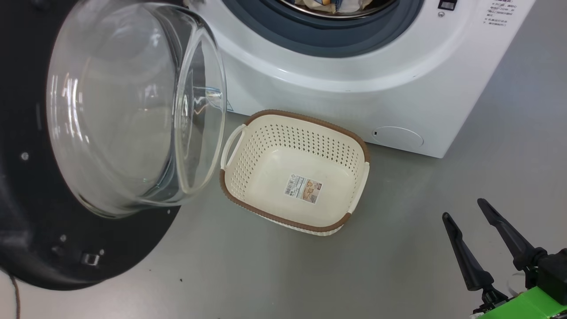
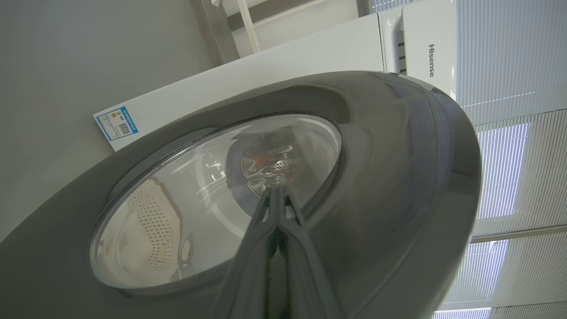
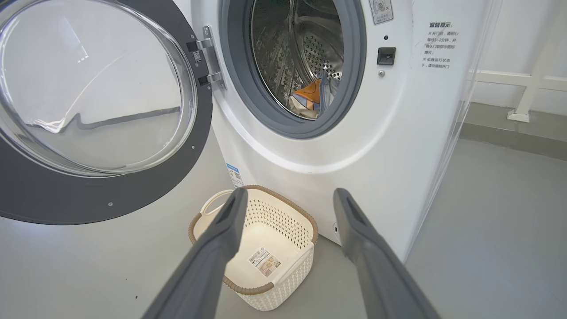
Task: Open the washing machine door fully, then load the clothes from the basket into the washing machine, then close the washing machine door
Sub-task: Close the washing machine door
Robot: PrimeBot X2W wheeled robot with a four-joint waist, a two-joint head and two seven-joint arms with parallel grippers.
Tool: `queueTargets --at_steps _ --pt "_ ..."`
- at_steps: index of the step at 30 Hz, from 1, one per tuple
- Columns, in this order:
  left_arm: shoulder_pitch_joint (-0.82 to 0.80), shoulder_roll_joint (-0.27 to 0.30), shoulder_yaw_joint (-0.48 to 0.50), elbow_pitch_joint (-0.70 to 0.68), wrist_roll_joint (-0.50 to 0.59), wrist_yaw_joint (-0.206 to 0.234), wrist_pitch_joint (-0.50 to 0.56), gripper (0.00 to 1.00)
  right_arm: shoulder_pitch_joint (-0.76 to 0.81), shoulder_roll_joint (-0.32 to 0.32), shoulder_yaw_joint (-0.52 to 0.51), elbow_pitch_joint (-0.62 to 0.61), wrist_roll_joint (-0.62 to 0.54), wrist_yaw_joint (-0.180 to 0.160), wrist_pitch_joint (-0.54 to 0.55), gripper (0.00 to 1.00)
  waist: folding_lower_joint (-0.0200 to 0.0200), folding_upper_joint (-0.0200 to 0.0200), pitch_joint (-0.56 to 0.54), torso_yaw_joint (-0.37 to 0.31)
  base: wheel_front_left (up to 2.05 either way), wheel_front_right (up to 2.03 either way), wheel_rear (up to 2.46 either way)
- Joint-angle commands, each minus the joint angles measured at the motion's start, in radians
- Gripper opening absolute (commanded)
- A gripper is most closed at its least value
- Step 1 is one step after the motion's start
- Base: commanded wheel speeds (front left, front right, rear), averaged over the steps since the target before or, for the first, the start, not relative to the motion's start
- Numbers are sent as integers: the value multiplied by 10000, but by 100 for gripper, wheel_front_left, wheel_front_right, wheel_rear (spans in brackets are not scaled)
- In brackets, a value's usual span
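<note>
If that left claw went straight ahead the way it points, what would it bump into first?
The washing machine door: the shut left gripper points at its outer face, near the glass's edge. How close, I cannot tell.

bright, even light; glare streaks the round black-rimmed glass washing machine door (image 1: pixel 133 110); wrist views bow at their edges, otherwise sharp.
</note>
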Motion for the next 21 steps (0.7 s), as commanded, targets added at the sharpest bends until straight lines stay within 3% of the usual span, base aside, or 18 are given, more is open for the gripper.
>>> queueTargets --at_steps 1,9,21 --pt "28 525 165 -444 -64 -236 336 0 -224 -63 166 -281 -11 16 -84 100 0 0 3 -50 0 0 0" --pt "226 304 -349 -1136 -185 -674 1040 0 -247 97 189 -118 -3 16 -262 100 0 0 -89 -264 0 0 0" --pt "559 -56 -889 -2038 -257 -805 1486 0 -297 407 369 250 17 16 -581 100 0 0 -373 -1073 0 0 0"
